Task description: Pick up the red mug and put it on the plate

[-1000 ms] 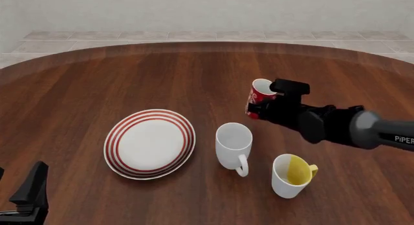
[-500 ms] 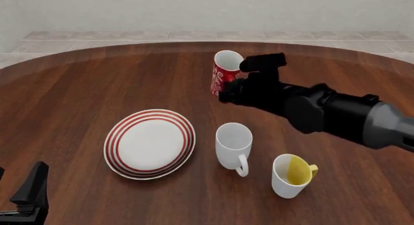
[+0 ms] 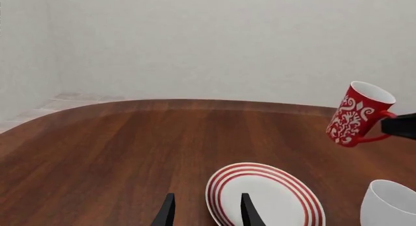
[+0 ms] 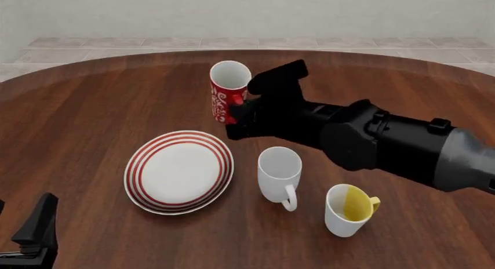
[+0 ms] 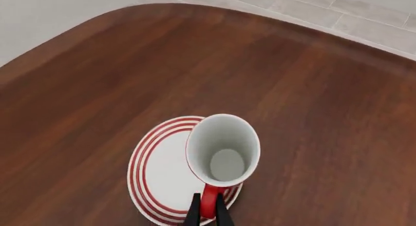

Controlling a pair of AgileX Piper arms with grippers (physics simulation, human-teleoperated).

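One arm works: right gripper [image 5: 206, 214] jaws pinch the red mug [image 4: 229, 91] by its handle, carrying it airborne, slightly tilted, near the plate [image 4: 178, 171]. Left gripper [image 3: 203, 211] idles low, jaws spread, holding nothing.

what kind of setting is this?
Likely a simulated dining or kitchen corner: a round wooden table with a plate and mugs, a tiled floor, a plain wall. The flat rendering says simulator.

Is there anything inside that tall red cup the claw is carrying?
Nothing: the right wrist view looks into the tall red patterned cup and shows only its bare white bottom. The right claw pinches its handle.
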